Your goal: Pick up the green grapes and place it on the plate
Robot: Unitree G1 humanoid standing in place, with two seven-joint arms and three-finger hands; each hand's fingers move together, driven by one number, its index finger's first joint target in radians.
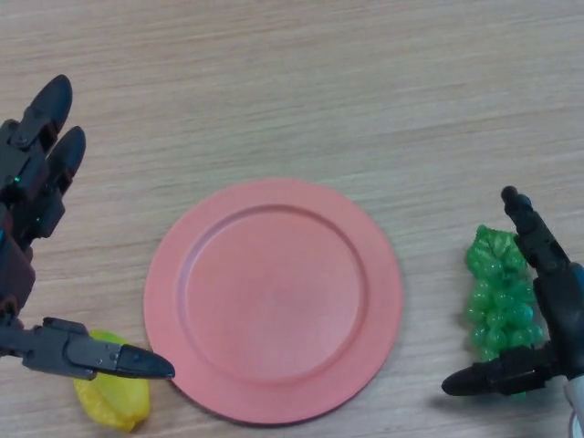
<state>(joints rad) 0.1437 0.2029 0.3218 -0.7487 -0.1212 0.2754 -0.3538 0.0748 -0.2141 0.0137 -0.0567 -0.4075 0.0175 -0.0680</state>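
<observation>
A bunch of green grapes (497,297) lies on the wooden table, to the right of a pink plate (274,301). The plate holds nothing. My right hand (557,306) is at the grapes: its fingers (531,233) reach along the bunch's right side and its thumb (497,376) points left just below the bunch. The hand is open around the grapes and not closed on them. My left hand (32,182) is open at the left edge, its thumb (100,356) stretched toward the plate's lower left rim.
A yellow fruit-like object (114,397) lies by the plate's lower left rim, partly under my left thumb. The wooden table (347,82) stretches away beyond the plate.
</observation>
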